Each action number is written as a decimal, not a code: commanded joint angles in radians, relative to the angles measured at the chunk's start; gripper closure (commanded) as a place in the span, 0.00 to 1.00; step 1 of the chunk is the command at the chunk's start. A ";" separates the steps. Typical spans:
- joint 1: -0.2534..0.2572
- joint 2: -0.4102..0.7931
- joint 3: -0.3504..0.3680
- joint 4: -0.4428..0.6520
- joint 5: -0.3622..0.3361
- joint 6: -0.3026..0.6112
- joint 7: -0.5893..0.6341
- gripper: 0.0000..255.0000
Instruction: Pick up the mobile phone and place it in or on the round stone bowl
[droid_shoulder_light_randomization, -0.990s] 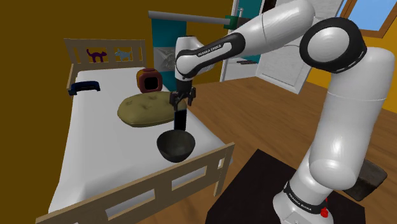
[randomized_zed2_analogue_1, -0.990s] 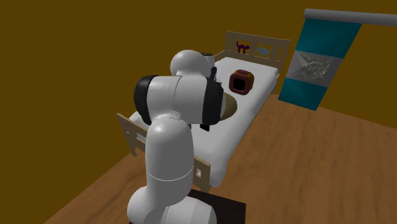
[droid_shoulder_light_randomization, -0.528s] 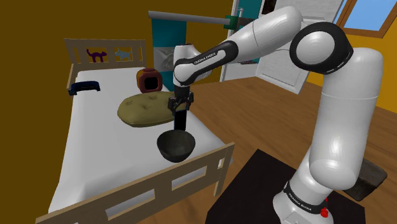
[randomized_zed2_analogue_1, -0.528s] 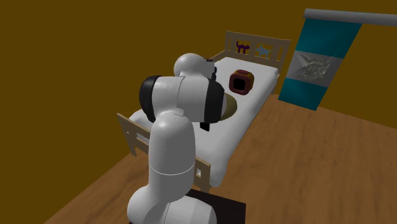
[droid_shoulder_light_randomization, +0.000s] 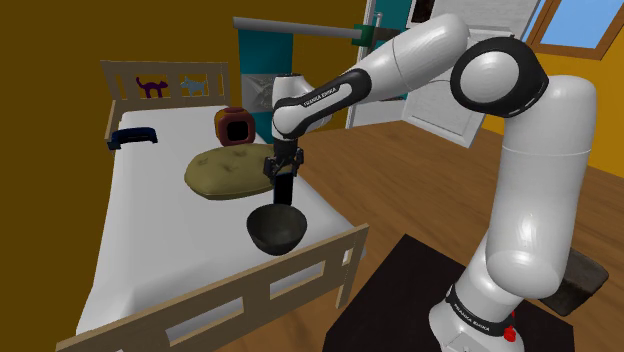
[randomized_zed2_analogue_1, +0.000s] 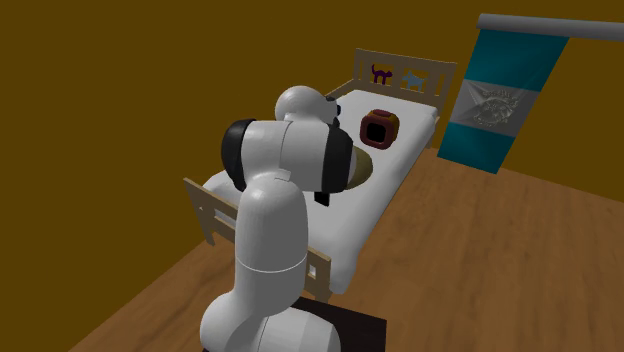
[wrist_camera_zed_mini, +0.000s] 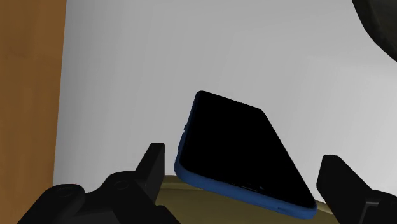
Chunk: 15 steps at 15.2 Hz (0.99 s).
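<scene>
A mobile phone (droid_shoulder_light_randomization: 283, 190) with a black screen and blue rim stands upright under my gripper (droid_shoulder_light_randomization: 282, 170), which is open around its upper end. Its lower end reaches the far rim of the dark round bowl (droid_shoulder_light_randomization: 275, 230), which stands on the white bed (droid_shoulder_light_randomization: 150, 250) near the footboard. In the wrist view the phone (wrist_camera_zed_mini: 242, 153) spans the gap between the gripper's (wrist_camera_zed_mini: 245, 159) two fingers, slanted across it, with white sheet beneath it. The bowl's edge (wrist_camera_zed_mini: 380, 25) lies off to one side and the olive pillow (wrist_camera_zed_mini: 191, 205) to the other.
An olive pillow (droid_shoulder_light_randomization: 225, 172) lies just behind the bowl. A red-brown cube with a black hole (droid_shoulder_light_randomization: 234, 126) and a dark blue item (droid_shoulder_light_randomization: 132, 136) sit near the headboard (droid_shoulder_light_randomization: 165, 85). The wooden footboard (droid_shoulder_light_randomization: 250, 290) rises close in front of the bowl. A teal banner (randomized_zed2_analogue_1: 497, 95) hangs on the wall.
The arm's elbow has swung toward the shoulder view's left and the hand has sunk slightly. The phone stays at about the same spot by the bowl's far rim.
</scene>
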 joint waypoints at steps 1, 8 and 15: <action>0.000 0.000 0.000 0.000 0.000 0.000 0.000 0.00; 0.000 0.000 0.000 0.000 0.000 0.000 0.000 1.00; -0.001 -0.025 0.001 0.022 0.003 -0.046 -0.002 1.00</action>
